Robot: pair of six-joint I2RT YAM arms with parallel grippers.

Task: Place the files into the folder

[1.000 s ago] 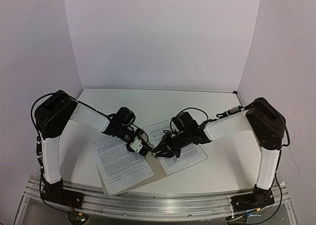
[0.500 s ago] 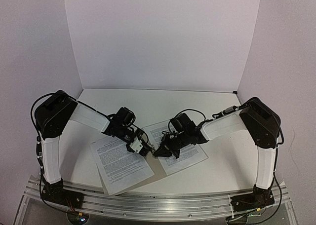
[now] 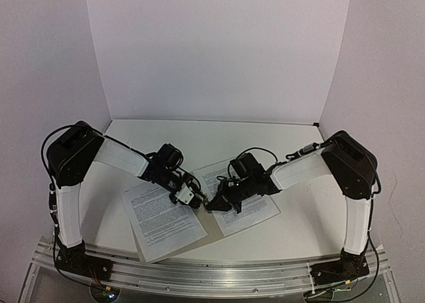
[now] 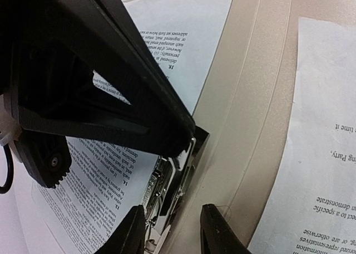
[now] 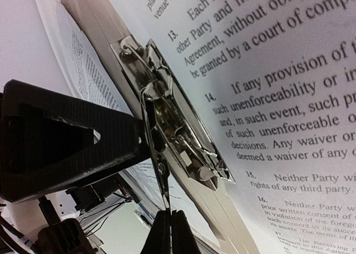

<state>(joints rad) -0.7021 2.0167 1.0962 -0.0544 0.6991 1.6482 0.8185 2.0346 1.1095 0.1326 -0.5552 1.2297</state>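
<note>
Top view: the open folder lies flat by the front edge of the worktop, slightly left of centre. Its near left corner reaches almost to that front edge. A printed sheet lies on each flap: the left sheet and the right sheet, with a tan strip of spine showing between them. Both of my arms reach in from the front corners and meet over the spine. White worktop runs from the folder's far edge to the back wall, and more lies between the right sheet and the right edge.

Left wrist view: my left gripper has its fingers apart, one on either side of the near end of the metal clip. I cannot tell whether they touch it, and nothing is gripped. The clip sits at the inner edge of the right sheet, beside the spine crease. My right gripper fills the space just above it, so the two nearly touch.

Right wrist view: my right gripper's fingertips are pressed together, pinching the thin upright lever of the clip. Paragraph text runs right up to the clip's edge.
</note>
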